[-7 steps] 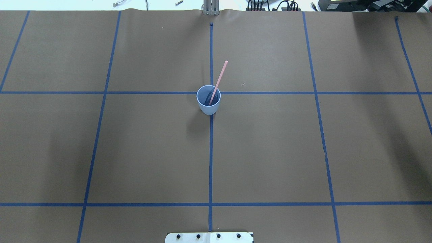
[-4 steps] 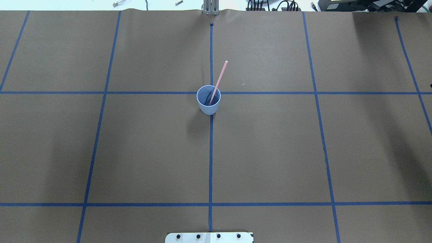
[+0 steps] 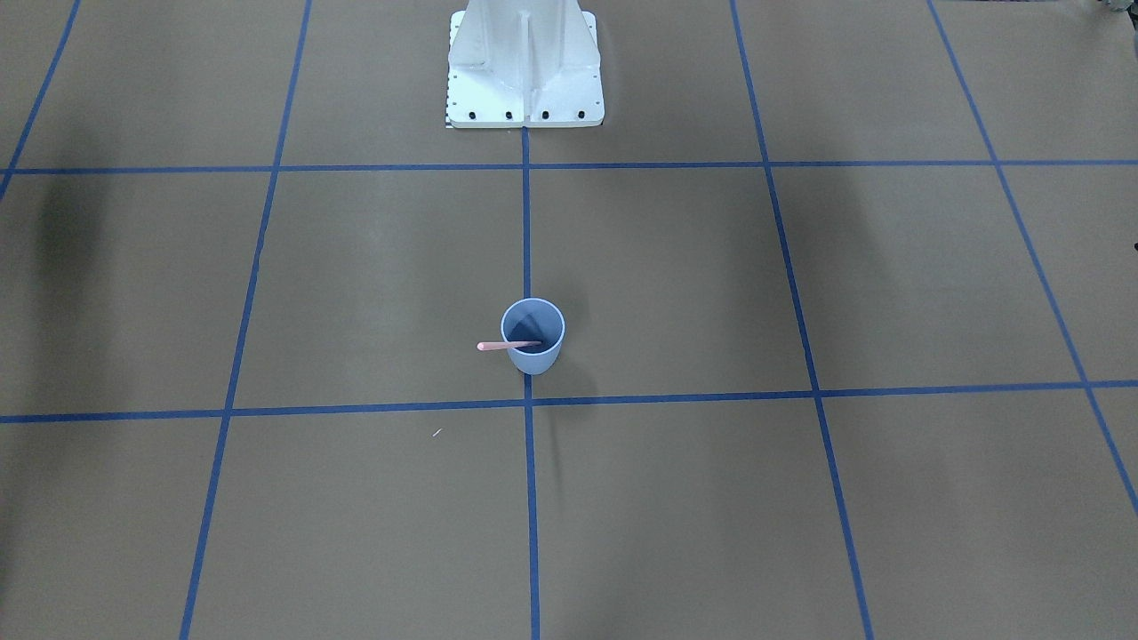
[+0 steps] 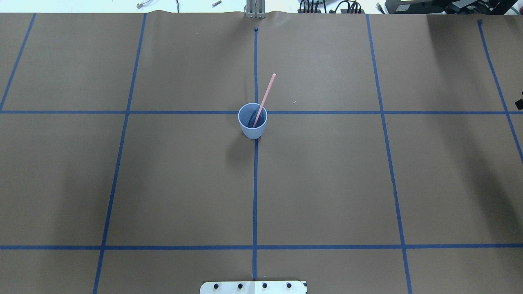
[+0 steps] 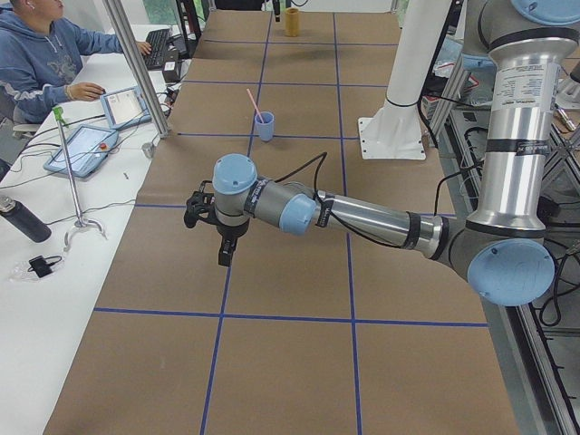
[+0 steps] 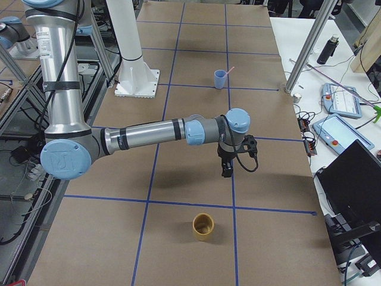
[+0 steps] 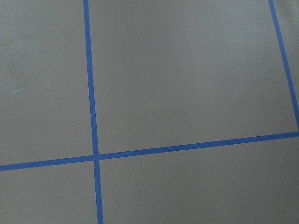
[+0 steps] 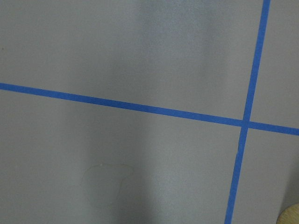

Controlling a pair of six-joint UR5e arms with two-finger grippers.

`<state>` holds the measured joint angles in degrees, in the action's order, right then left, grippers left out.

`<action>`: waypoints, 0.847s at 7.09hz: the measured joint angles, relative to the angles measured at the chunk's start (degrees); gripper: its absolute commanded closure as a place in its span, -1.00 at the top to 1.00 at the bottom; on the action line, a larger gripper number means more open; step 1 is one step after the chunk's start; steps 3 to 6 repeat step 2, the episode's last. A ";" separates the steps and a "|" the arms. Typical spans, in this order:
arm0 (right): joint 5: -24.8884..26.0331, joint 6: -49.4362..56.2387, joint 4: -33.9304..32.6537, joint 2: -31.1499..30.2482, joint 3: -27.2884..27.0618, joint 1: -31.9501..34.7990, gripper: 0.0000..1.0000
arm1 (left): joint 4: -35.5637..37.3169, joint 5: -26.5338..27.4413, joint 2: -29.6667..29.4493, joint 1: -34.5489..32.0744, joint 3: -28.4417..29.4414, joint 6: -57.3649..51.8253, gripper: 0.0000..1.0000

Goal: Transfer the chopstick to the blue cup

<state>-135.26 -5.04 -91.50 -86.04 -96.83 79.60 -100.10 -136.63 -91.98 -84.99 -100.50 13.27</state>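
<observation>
The blue cup (image 4: 252, 124) stands upright at the table's middle, on the crossing of blue tape lines. It also shows in the front view (image 3: 536, 360) and both side views (image 5: 265, 127) (image 6: 220, 78). One pink chopstick (image 4: 266, 93) stands in it, leaning on the rim and sticking out (image 3: 493, 346) (image 5: 254, 100) (image 6: 229, 70). My left gripper (image 5: 224, 258) hangs over the table far out on my left. My right gripper (image 6: 225, 173) hangs over the table far out on my right. Both are well away from the cup; I cannot tell whether they are open or shut.
A yellow cup (image 6: 203, 226) stands on the table beyond my right gripper, also seen far off in the exterior left view (image 5: 292, 20). The white robot base (image 3: 524, 80) is at the table's near edge. An operator (image 5: 41, 50) sits at a side desk.
A small dark part of my right arm has edged into the overhead view at its right edge. The cup and the chopstick have not moved.
</observation>
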 measured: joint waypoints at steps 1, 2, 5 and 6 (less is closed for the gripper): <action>0.00 -0.04 0.41 -0.05 0.03 -0.03 1.00 | 0.00 -0.03 0.00 0.00 0.02 0.00 0.98; 0.00 -0.05 0.56 -0.08 0.05 -0.06 1.00 | -0.01 -0.04 0.02 0.00 0.03 0.00 0.98; 0.00 -0.05 0.56 -0.08 0.05 -0.06 1.00 | -0.01 -0.04 0.02 0.00 0.03 0.00 0.98; 0.00 -0.05 0.56 -0.08 0.05 -0.06 1.00 | -0.01 -0.04 0.02 0.00 0.03 0.00 0.98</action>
